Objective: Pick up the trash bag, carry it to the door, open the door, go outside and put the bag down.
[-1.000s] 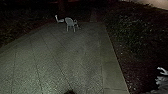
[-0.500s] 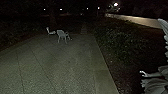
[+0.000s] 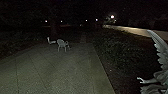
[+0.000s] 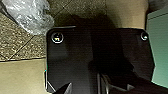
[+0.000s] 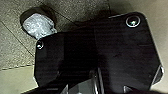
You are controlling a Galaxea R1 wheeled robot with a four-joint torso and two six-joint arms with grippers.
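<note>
Right wrist view shows the bag (image 5: 38, 25) against paving (image 5: 15, 50).

Off to the right, that pale, jagged shape (image 3: 163, 56) is cut off by the head view's edge, and I can't tell what it is. The white thing (image 3: 51, 42) by the chair (image 3: 62, 44) is too small to name. The distant lights (image 3: 112, 16) are specks, their surroundings lost in darkness. In the left wrist view the trash bag (image 4: 35, 16) runs past the edge; I can't make out its contents.
</note>
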